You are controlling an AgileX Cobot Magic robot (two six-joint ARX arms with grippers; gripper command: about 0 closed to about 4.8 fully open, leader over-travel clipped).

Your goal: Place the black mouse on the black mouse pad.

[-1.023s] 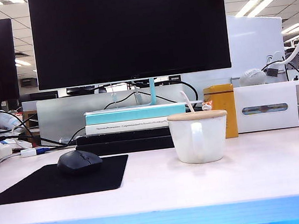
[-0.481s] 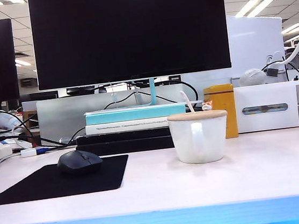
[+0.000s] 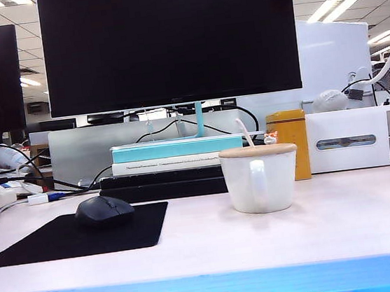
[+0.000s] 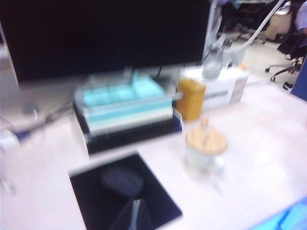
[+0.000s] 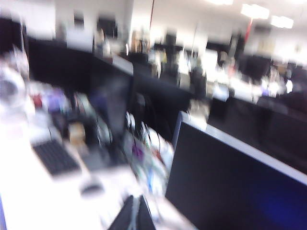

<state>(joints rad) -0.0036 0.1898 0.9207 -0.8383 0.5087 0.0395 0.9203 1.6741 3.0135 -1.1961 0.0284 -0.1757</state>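
Left hand (image 4: pixel 135 216): only its dark tip shows in the blurred left wrist view, high above the counter, over the near edge of the pad; fingers together to a point, holding nothing.
Right hand (image 5: pixel 135 214): dark tip in the right wrist view, fingers together, empty, aimed level across the office; view heavily blurred.
Mouse (image 3: pixel 104 210): rests on the pad (image 3: pixel 51 243), toward its back edge.
Counter (image 3: pixel 276 239): pale, with a white mug (image 3: pixel 261 178) under a wooden lid right of the pad.
Behind: monitor (image 3: pixel 169 42) over stacked books (image 3: pixel 175 155); yellow tin (image 3: pixel 289 135), white box (image 3: pixel 360 138).
Room: open office, ceiling lights.
Writing: book spine text too small to read.
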